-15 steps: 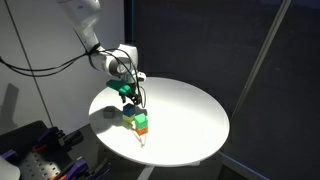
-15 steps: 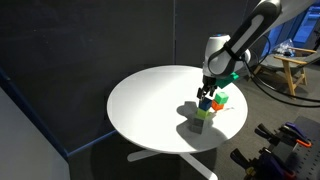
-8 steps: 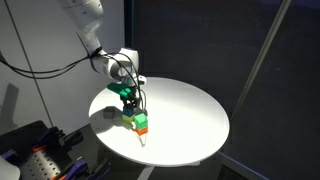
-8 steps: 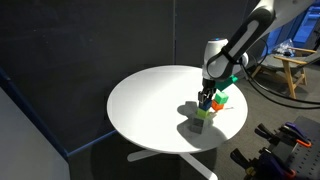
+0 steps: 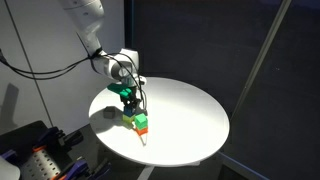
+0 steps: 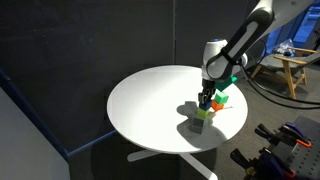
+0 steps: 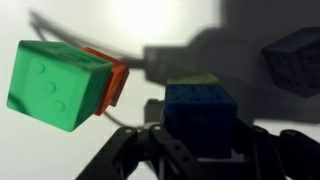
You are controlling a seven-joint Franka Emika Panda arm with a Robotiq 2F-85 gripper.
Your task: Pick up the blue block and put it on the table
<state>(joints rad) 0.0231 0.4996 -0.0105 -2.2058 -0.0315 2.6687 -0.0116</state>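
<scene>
Holding the blue block between its two fingers, the gripper is clenched on it, one finger on each side face, as the wrist view shows. The block is not on the bare table. In an exterior view it appears to rest on top of a yellow-green cube, near the edge of the round white top.

I judge the block to be light and stiff, probably hard plastic with low studs on its faces. It will not bend or break under the jaws. The smooth sides can be a little slippery, so the best hold is on two opposite flat faces, at about middle height, with the fingers square to them. This seems to be the hold that the gripper has.

Just beside, a green cube sits on top of an orange-red cube. They are near enough that a sideways move could knock them. A dark cube-like shape is on the other side, too dim to name. The cube below may lift together with the blue one if their studs are locked. A straight rise looks the safest, and much free table is around for putting the block down.
</scene>
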